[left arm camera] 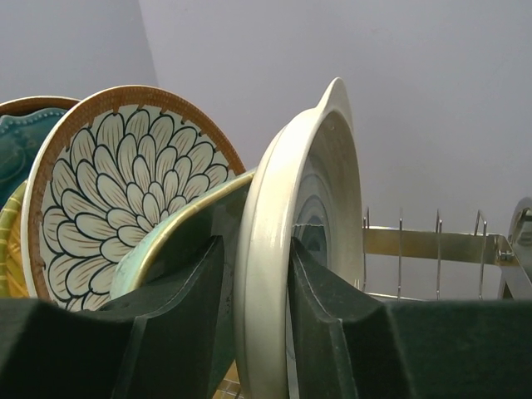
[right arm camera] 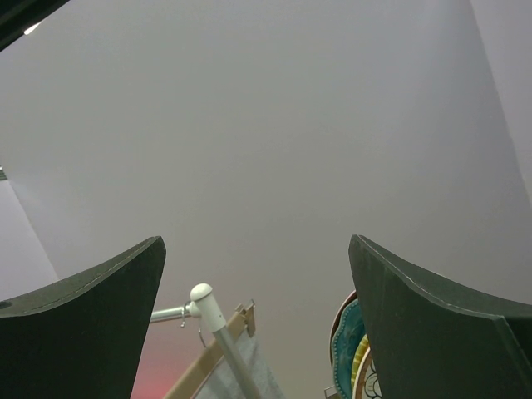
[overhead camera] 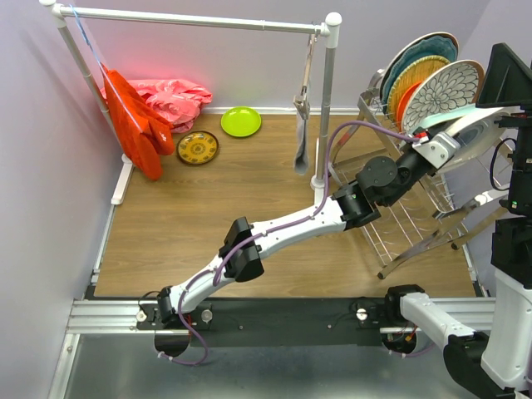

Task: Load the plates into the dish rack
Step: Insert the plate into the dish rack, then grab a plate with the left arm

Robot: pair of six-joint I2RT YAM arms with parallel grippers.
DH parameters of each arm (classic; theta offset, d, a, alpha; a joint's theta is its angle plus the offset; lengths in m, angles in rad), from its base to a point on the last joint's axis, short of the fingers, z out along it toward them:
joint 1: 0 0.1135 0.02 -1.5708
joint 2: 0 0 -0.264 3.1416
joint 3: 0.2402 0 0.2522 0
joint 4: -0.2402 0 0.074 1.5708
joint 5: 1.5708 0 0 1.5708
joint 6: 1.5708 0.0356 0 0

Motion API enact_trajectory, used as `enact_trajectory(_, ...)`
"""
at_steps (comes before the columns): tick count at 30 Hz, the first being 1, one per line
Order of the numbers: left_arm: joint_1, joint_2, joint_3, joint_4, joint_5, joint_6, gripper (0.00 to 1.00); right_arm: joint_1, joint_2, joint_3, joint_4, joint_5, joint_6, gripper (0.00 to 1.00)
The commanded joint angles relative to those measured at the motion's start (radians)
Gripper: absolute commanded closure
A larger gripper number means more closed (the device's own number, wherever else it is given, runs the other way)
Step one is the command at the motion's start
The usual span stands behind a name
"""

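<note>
My left gripper reaches into the dish rack at the right and is partly open around the rim of a white ringed plate, which stands upright on edge. One of its fingers sits between that plate and a mint tray. Behind these stand a brown-rimmed floral plate, an orange plate, a yellow woven one and a teal one. A lime green plate and a yellow-brown patterned plate lie on the table at the back left. My right gripper is open, points up at the wall and holds nothing.
A white pipe rail spans the back, with a grey cloth hanging from it near the rack. Red and pink cloths lie at the back left corner. The right arm rests at the near right edge.
</note>
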Motion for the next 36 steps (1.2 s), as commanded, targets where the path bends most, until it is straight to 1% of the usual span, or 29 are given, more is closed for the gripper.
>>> enact_trajectory(1, -0.006, 0.013, 0.01, 0.035, -0.005, -0.002, 0.51, -0.005, -0.009, -0.01, 0.01, 0.015, -0.005, 0.0)
enact_trajectory(2, -0.004, 0.013, 0.016, 0.035, 0.006, -0.002, 0.47, -0.003, -0.009, -0.01, 0.01, 0.016, -0.007, 0.0)
enact_trajectory(7, -0.004, -0.022, 0.014, 0.042, 0.02, -0.005, 0.36, -0.003, -0.01, -0.01, 0.01, 0.022, -0.017, 0.0)
enact_trajectory(8, -0.004, -0.03, 0.011, 0.042, 0.03, -0.007, 0.32, -0.005, -0.01, -0.01, 0.01, 0.024, -0.021, 0.0)
enact_trajectory(15, -0.016, -0.087, -0.03, 0.055, 0.043, 0.003, 0.24, -0.003, -0.013, -0.001, 0.012, 0.031, -0.045, 0.0)
enact_trajectory(23, -0.029, -0.163, -0.101, 0.079, 0.023, 0.015, 0.23, -0.005, -0.016, 0.005, 0.012, 0.035, -0.06, 0.0)
enact_trajectory(30, -0.049, -0.26, -0.222, 0.102, -0.016, 0.035, 0.23, -0.003, -0.013, 0.019, 0.012, 0.036, -0.074, 0.0)
enact_trajectory(36, -0.055, -0.297, -0.249, 0.114, -0.026, 0.046, 0.22, -0.003, -0.009, 0.028, 0.012, 0.038, -0.085, 0.0)
